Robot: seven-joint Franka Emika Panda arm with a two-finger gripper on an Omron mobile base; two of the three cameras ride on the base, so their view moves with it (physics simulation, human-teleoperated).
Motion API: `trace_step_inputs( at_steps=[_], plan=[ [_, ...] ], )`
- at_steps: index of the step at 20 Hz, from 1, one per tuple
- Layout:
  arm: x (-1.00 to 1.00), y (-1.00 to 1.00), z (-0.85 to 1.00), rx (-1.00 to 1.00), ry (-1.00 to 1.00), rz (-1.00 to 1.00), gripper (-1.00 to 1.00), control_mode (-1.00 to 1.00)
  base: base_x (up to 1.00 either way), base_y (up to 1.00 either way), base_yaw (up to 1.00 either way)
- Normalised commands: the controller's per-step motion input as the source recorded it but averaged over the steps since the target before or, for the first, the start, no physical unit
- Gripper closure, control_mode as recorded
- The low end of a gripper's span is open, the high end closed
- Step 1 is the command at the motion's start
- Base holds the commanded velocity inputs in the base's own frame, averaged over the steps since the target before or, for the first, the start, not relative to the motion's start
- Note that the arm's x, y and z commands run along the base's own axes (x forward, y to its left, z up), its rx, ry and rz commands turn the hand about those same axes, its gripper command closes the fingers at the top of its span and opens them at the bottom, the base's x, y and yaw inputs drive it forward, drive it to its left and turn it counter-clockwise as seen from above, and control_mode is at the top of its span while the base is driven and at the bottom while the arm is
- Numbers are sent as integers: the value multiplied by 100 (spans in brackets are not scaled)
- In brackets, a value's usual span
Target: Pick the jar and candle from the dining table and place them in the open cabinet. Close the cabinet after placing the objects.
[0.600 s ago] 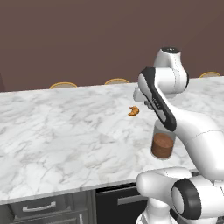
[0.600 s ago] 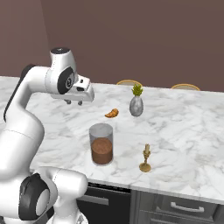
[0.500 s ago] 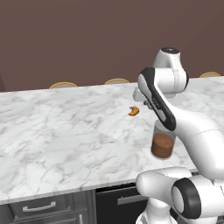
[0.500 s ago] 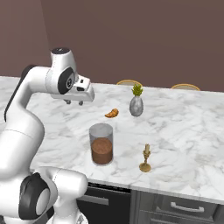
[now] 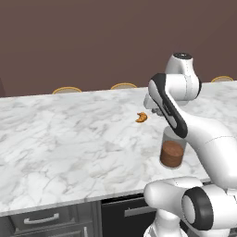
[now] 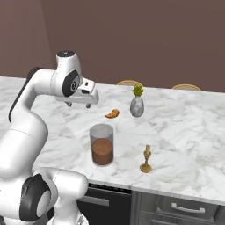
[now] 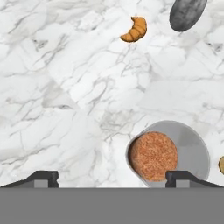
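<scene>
Dining table [image 6: 184, 132]: long white marble top with grey veining, dark drawer fronts below carrying silver bar handles [image 6: 185, 208]; no writing or label was legible on any item. Chair backs [image 6: 129, 83]: rounded tan tops stood along the table's far edge against a plain brown wall. Gripper [image 6: 80, 104]: hung above the marble, up and to the rear-left of the jar, its jaws spread wide and holding nothing; in the hand view its dark fingertips [image 7: 42, 178] stood apart, one just beside the jar's rim. Jar [image 6: 102, 144]: short clear glass cylinder, upright near the table's front edge, lower part filled with brown matter, upper part clear. Vase [image 6: 137, 106]: grey, egg-shaped, with a green sprig, stood behind the jar toward the far side. Candle [image 6: 146, 159]: slim cream-tan stick in a small gold holder, upright, right of the jar and apart from it. Croissant [image 6: 112, 114]: small, orange, lay between jar and vase.
</scene>
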Motion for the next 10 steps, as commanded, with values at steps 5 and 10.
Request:
trace_step_inputs(
  at_steps=[5,10],
  plan=[
    [0,-27,-22,0,5,0,-100,-100,0,0,0],
    [0,-22,-29,0,8,0,-100,-100,0,0,0]
  ],
)
